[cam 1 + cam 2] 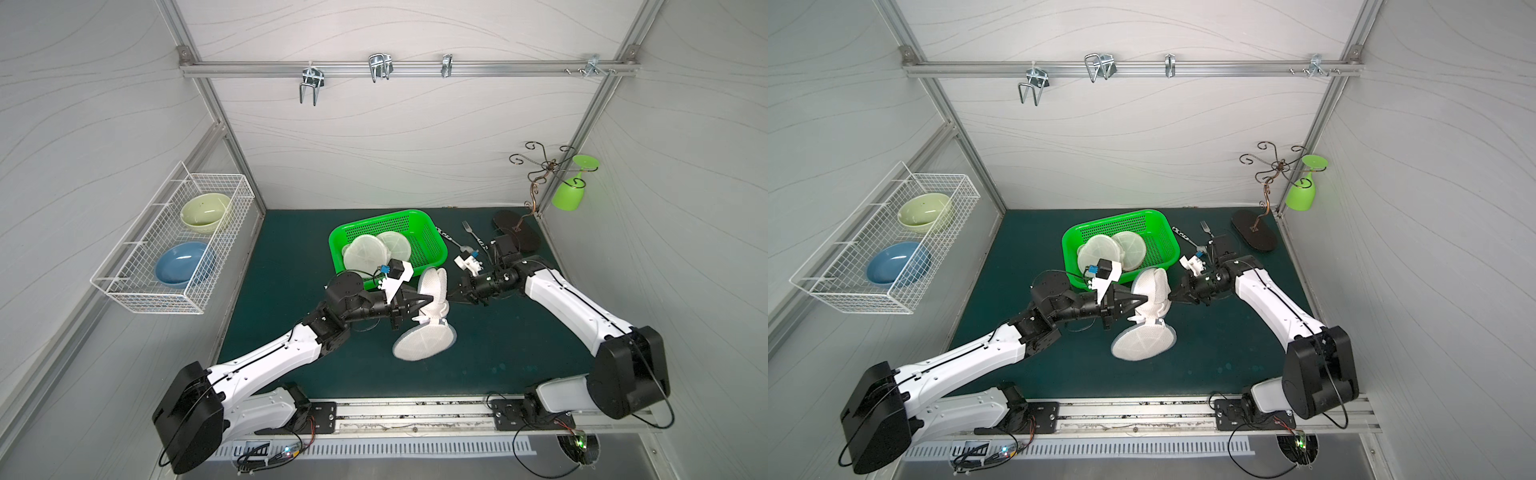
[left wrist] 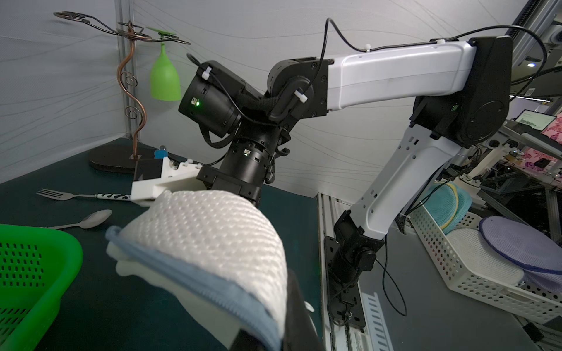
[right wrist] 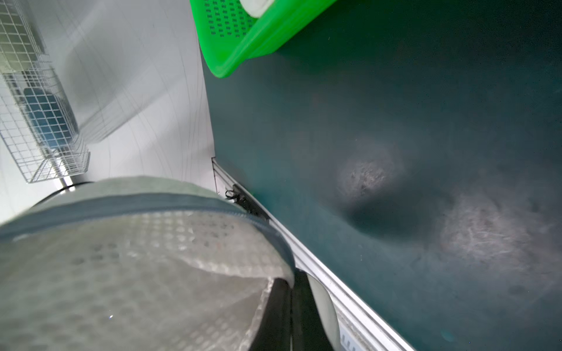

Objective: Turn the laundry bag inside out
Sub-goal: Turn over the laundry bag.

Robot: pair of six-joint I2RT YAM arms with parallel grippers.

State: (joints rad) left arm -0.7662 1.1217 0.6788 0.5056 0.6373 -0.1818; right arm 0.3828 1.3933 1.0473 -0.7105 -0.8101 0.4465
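Observation:
The laundry bag (image 1: pixel 424 341) (image 1: pixel 1144 341) is white mesh with blue zipper trim. It hangs between both grippers over the middle of the green mat, its lower round panel hanging above the mat and its upper part (image 1: pixel 434 284) bunched and lifted. My left gripper (image 1: pixel 427 302) (image 1: pixel 1143 300) comes in from the left and is shut on the bag's zipper edge (image 2: pixel 213 291). My right gripper (image 1: pixel 452 296) (image 1: pixel 1172 296) meets the bag from the right, its jaws pressed together at the bag's rim (image 3: pixel 137 267). The mesh hides most of both fingertips in the wrist views.
A green perforated basket (image 1: pixel 432 245) holding round translucent pieces stands just behind the bag. A fork (image 1: pixel 471 235) and a spoon (image 1: pixel 453 243) lie behind the right wrist. A stand (image 1: pixel 534 191) with a hanging green glass (image 1: pixel 567 195) is at back right. A wire basket (image 1: pixel 145 297) hangs on the left wall.

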